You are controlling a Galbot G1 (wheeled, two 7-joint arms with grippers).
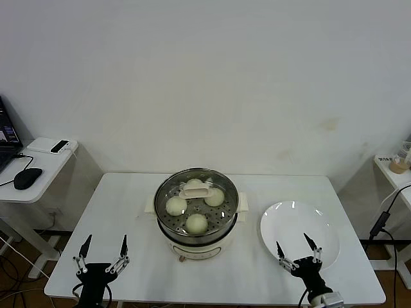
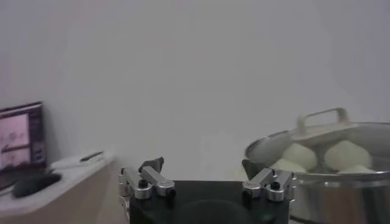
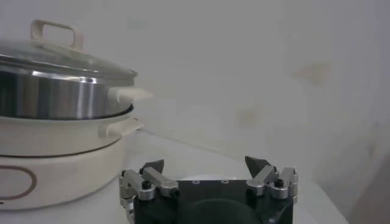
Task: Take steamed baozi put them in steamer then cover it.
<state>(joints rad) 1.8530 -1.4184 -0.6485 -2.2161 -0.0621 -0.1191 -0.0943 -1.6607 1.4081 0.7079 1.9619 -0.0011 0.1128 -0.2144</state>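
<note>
The steamer (image 1: 168,239) stands at the table's middle, a steel pot on a white base. The clear glass cover (image 1: 221,183) rests on it, cream handle (image 1: 194,188) on top. Several cream-white baozi (image 1: 176,205) lie inside under the glass. My left gripper (image 1: 105,240) is moving, open and empty, near the front edge, left of the steamer. My right gripper (image 1: 292,242) is open and empty over the near rim of the white plate (image 1: 292,218). The left wrist view shows the left gripper (image 2: 201,165), the steamer (image 2: 341,198) and baozi (image 2: 344,153). The right wrist view shows the right gripper (image 3: 205,163) beside the steamer (image 3: 55,94), with the cover (image 3: 61,58) on it.
A side table (image 1: 38,168) at the left holds a black mouse (image 1: 27,178) and a laptop. A small shelf (image 1: 395,173) with a cup stands at the right. Cables hang by the table's right end.
</note>
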